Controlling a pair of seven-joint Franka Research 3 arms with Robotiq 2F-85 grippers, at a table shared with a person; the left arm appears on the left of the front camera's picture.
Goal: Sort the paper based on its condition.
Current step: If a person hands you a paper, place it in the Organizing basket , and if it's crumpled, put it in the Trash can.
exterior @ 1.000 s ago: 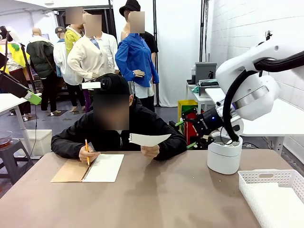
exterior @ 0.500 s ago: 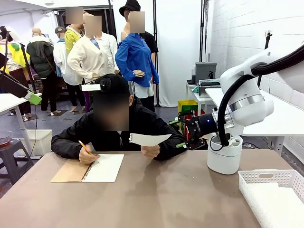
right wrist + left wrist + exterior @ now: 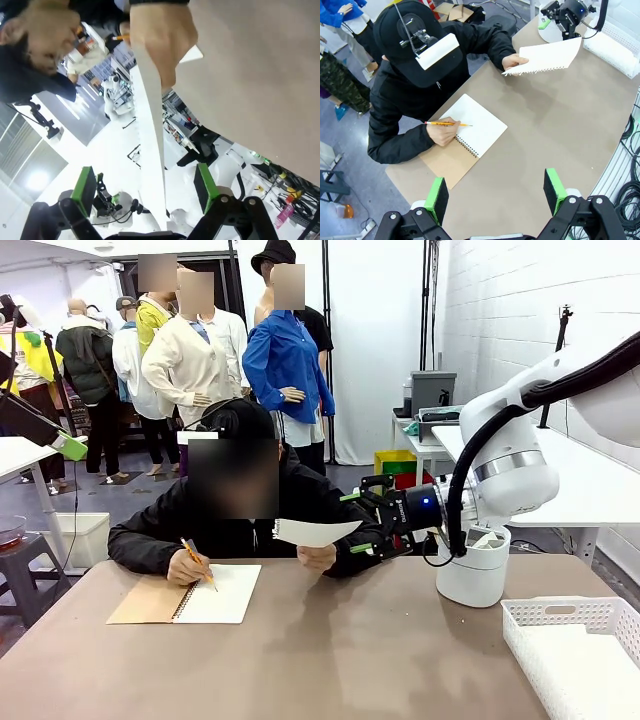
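A person's hand (image 3: 317,558) holds a ragged-edged white sheet of paper (image 3: 315,532) above the far side of the table. My right gripper (image 3: 362,522) is open and level with the sheet's right end. In the right wrist view the paper (image 3: 150,145) runs edge-on between my two green pads (image 3: 82,190), apart from both, with the person's hand (image 3: 160,35) holding its far end. My left gripper (image 3: 496,192) is open high above the table, with nothing in it. From there the paper (image 3: 547,56) and the right gripper (image 3: 552,17) lie far off.
The person's other hand writes with a pencil (image 3: 197,562) in an open spiral notebook (image 3: 215,595). A white round bin (image 3: 472,575) stands at the right under my right arm. A white slotted basket (image 3: 575,615) sits at the near right corner of the table.
My right arm has swung left, bringing its open gripper from beside the round bin up to the sheet's right end. The person's pencil hand has stayed on the notebook.
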